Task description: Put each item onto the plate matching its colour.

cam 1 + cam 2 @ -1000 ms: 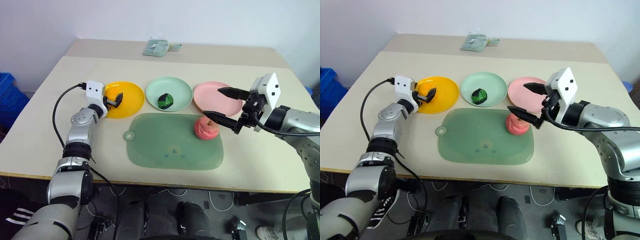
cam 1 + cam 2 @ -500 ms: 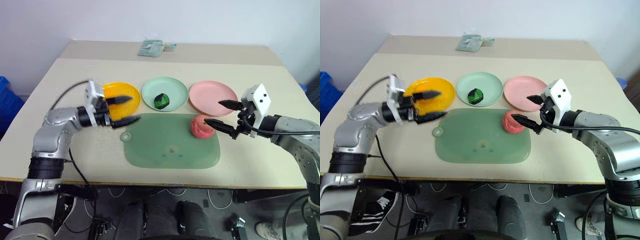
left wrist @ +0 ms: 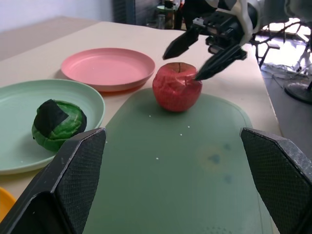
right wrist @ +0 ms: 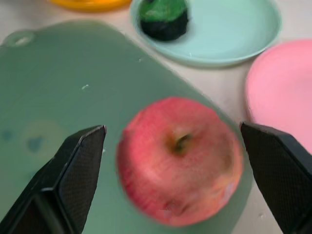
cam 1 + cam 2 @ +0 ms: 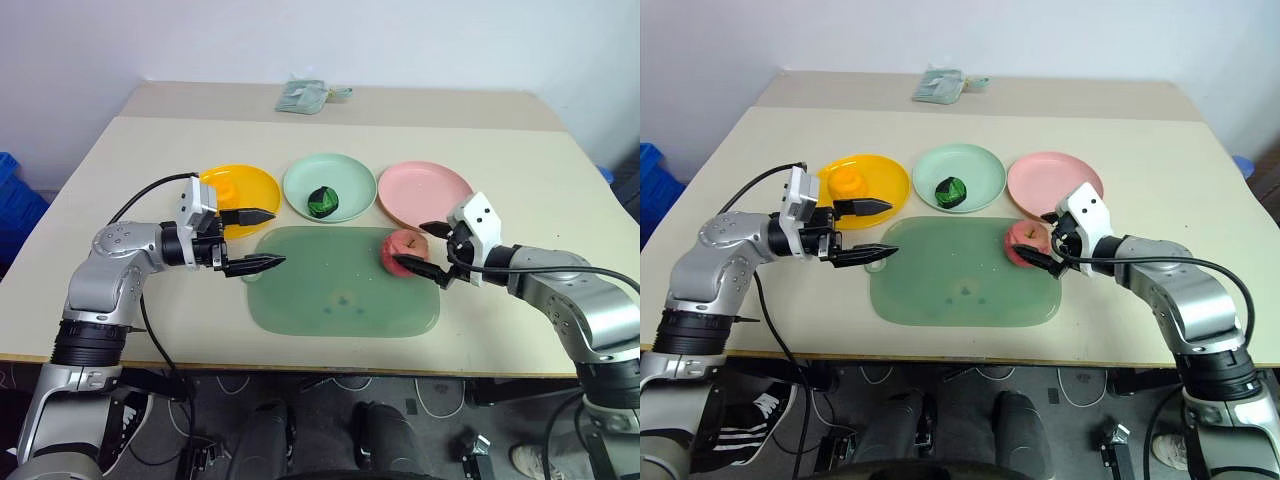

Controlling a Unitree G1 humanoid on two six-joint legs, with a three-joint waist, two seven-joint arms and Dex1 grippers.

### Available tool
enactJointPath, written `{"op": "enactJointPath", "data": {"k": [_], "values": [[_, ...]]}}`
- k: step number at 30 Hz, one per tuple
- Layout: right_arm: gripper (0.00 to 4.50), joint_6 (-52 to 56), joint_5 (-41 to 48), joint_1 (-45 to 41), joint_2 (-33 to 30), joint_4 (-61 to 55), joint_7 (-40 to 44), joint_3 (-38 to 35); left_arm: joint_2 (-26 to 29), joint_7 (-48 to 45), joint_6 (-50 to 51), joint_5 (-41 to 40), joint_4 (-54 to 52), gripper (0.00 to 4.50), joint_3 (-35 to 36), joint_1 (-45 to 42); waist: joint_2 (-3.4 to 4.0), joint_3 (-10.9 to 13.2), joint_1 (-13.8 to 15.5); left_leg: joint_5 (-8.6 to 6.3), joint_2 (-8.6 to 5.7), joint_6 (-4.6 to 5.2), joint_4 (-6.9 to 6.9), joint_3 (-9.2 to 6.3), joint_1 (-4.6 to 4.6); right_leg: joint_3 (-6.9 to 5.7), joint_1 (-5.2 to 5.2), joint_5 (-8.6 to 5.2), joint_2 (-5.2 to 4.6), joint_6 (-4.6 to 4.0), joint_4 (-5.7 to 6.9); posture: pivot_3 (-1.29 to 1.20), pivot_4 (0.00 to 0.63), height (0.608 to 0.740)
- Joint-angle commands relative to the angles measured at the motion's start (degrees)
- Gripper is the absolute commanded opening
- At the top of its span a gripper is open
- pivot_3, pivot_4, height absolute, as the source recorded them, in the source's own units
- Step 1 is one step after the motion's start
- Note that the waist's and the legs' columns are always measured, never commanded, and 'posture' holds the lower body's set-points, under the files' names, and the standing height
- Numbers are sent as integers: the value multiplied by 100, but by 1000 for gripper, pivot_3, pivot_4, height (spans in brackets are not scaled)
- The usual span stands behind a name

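The right gripper (image 5: 1045,240) has its two tapered black fingers spread wide on either side of the pinkish-red apple (image 5: 1023,241), not closed on it. The apple, round with a slightly wrinkled skin and a dimpled stem end, sits at the edge of the large rounded green mat (image 5: 965,272), near the smooth, shallow pink plate (image 5: 1054,184). The left gripper (image 5: 868,228) is also spread, empty, its matte fingers hanging over the mat's corner by the yellow plate (image 5: 862,183), where the orange fruit (image 5: 846,181) rests. The faceted green-and-black ball (image 5: 953,189) lies on the mint green plate (image 5: 960,177).
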Motion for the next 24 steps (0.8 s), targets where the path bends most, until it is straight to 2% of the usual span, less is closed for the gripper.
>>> {"op": "enactJointPath", "data": {"k": [1, 12, 17, 22, 24], "values": [[4500, -149, -157, -140, 23, 50, 51, -38, 26, 77, 15, -79, -198, 4476, 144, -53, 0, 0, 1, 0, 0, 0, 0, 0, 0, 0, 0, 0, 0, 0, 0, 0, 150, 740], [4500, 178, -170, -210, 166, 162, 196, 62, -133, 355, -41, -42, -175, 4476, 118, -127, 0, 0, 2, 0, 1, 0, 0, -1, 0, 0, 0, 0, 2, 1, 1, 0, 150, 740], [2991, 204, -196, -195, 162, 127, 223, 39, -174, 410, -66, -10, -181, 4500, 111, -146, 0, 0, 1, 0, 2, 0, 0, -2, 0, -1, 0, 0, 3, 1, 1, 0, 150, 740], [2908, 203, 24, -498, 374, 141, 49, -347, -264, 634, -73, -18, -88, 4500, 182, -260, 3, 2, 1, 0, 1, 0, 0, -1, 0, 0, 0, 1, 3, 1, 2, 0, 150, 740], [2908, 192, 131, -881, 549, 304, -179, -624, -366, 898, -266, 148, 105, 4500, 208, -387, 8, 5, 1, 0, 1, 0, 0, -1, 0, 0, 0, 1, 2, 1, 3, 0, 150, 740]]}}
